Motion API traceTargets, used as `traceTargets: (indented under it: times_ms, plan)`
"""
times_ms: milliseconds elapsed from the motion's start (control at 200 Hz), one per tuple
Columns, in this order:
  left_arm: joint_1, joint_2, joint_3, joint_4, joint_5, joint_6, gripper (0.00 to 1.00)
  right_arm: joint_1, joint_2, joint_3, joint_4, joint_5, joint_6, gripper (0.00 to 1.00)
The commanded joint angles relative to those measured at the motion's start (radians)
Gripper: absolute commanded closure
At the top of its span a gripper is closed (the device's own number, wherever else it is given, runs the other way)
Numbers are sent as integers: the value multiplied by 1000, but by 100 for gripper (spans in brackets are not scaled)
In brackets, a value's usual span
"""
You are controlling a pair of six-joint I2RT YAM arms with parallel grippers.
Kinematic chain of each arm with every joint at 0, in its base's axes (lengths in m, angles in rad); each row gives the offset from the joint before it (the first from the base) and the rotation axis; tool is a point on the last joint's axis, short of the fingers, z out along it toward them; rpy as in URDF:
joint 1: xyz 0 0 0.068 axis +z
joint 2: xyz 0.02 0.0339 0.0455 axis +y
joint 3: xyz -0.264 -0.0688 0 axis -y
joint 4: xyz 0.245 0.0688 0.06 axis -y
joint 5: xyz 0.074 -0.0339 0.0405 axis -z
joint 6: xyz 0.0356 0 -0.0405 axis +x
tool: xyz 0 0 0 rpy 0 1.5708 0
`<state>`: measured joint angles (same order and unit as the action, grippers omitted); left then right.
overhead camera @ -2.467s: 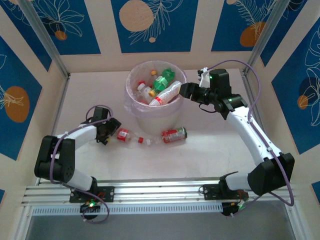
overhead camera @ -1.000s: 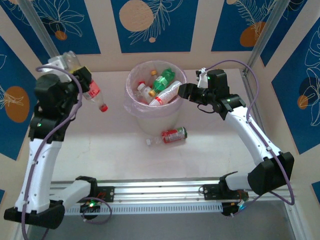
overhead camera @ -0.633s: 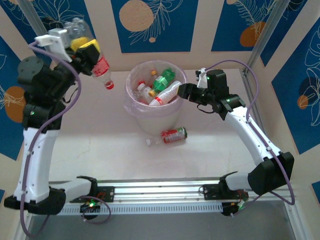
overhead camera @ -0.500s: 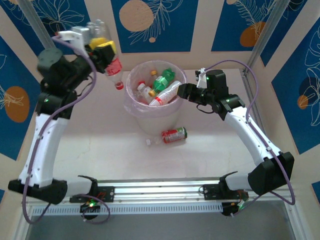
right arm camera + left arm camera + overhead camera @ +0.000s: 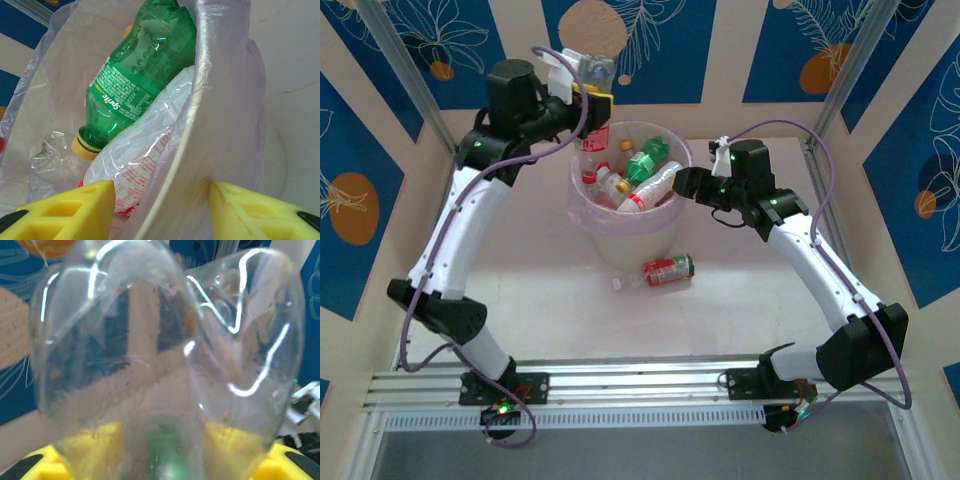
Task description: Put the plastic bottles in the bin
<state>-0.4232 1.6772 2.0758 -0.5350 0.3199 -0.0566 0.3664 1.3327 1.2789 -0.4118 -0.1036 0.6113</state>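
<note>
The left fingers (image 5: 592, 96) clamped a clear bottle (image 5: 165, 365) above the bin's (image 5: 620, 245) far-left rim, positioned for release inside. The right fingers (image 5: 686, 183) straddled the bin's right rim, narrowly parted, probably to steady it. Whether they pinched the rim could not be determined. One red-labelled bottle (image 5: 668, 269) lay on the desk (image 5: 520, 300) just before the bin.

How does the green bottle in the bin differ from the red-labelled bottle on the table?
The green bottle is tinted green; the red-labelled bottle is clear. The green bottle rests inside the bin on other bottles; the red-labelled bottle lies on the table, outside it. Both are small plastic bottles.
</note>
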Motion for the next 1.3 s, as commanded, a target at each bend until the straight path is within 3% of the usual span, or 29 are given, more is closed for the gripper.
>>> traceTargets:
  times_ms: [0,615,835,1100,1296]
  plan:
    - [-18,51,35,-94,-48,78,95,17,6,8,-33,-17,-10,48]
    - [-66,216,67,-220,-29,119,91,9,13,4,-25,-25,-9,48]
    - [-77,206,16,-167,-18,76,89,9,7,1,-28,-23,-10,48]
    - [-78,81,-60,72,-65,-18,90,8,8,5,-30,-26,-11,48]
    - [-77,59,-62,66,-64,-40,90,5,12,4,-27,-30,-11,48]
